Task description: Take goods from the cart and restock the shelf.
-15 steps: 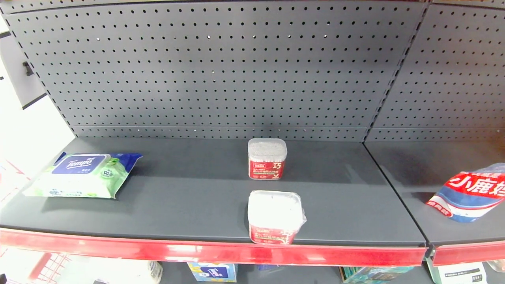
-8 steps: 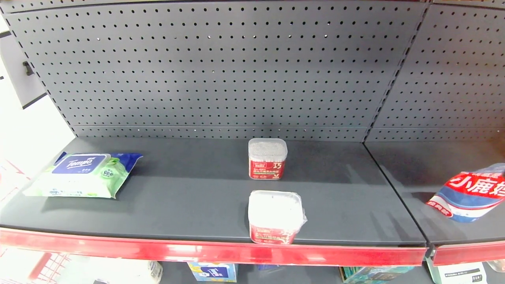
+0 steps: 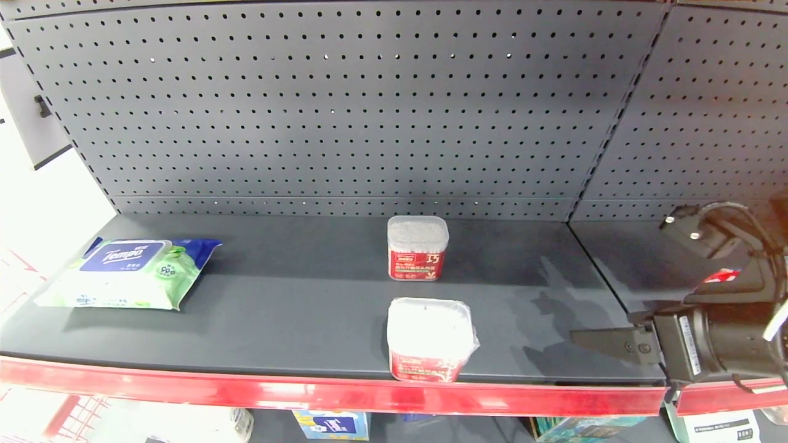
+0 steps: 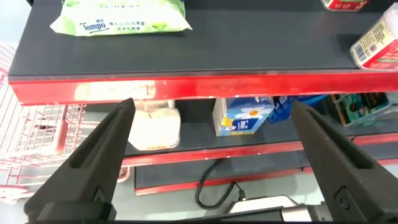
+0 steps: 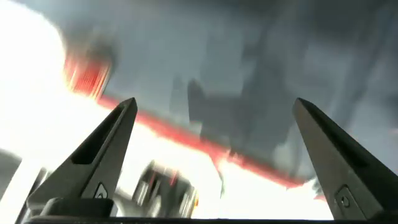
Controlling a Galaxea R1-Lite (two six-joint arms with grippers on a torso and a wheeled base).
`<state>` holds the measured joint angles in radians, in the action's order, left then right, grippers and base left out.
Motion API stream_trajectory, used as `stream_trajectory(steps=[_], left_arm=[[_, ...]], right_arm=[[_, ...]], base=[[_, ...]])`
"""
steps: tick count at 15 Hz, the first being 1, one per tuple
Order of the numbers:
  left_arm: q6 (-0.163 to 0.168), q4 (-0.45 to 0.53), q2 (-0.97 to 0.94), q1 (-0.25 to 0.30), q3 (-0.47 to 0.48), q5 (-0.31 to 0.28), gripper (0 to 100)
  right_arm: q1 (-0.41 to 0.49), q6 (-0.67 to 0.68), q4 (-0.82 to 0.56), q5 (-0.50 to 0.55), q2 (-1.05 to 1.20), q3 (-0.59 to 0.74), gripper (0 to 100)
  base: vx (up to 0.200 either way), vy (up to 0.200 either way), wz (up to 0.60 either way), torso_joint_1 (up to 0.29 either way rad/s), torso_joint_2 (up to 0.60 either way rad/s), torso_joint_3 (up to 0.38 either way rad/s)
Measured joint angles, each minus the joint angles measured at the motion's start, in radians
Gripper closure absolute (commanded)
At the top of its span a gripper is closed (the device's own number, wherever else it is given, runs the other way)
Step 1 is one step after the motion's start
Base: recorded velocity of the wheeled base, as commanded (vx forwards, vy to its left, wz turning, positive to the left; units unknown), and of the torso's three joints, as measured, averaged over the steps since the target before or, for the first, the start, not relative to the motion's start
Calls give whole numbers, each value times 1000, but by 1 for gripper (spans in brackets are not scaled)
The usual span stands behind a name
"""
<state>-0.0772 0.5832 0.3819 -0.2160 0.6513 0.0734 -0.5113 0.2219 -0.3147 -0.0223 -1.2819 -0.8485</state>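
On the dark shelf (image 3: 295, 307) a green and blue wet wipes pack (image 3: 126, 274) lies at the left. Two red-labelled clear boxes stand in the middle, one at the back (image 3: 417, 247) and one at the front edge (image 3: 430, 338). My right gripper (image 3: 585, 338) hovers over the shelf's front right corner, pointing left toward the front box and well apart from it. In the right wrist view it (image 5: 216, 102) is open and holds nothing. My left gripper (image 4: 212, 104) is open and empty, below and in front of the shelf's red edge (image 4: 186, 87).
A red wire cart (image 4: 31, 143) stands at the lower left. The lower shelf holds a white pack (image 4: 152, 124) and a blue and white carton (image 4: 239, 118). A pegboard wall (image 3: 345, 104) backs the shelf. A sliver of a red bag (image 3: 723, 275) shows behind my right arm.
My right arm has come into the head view from the right and now covers most of the red and blue bag. The goods on the shelf have not moved.
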Motion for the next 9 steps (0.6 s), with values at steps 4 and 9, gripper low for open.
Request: stream_trajectory(steps=[4,9], left_arm=[[1,0,1,1,-2,0,0],[1,-1,1,1,-2,0,0]], right_arm=[[-111,59,-48,35,-85,-66,0],[-187,58,-7,89,-194,-114,0]], base=[[0,0,0,0,0,0],[0,0,0,0,0,0]])
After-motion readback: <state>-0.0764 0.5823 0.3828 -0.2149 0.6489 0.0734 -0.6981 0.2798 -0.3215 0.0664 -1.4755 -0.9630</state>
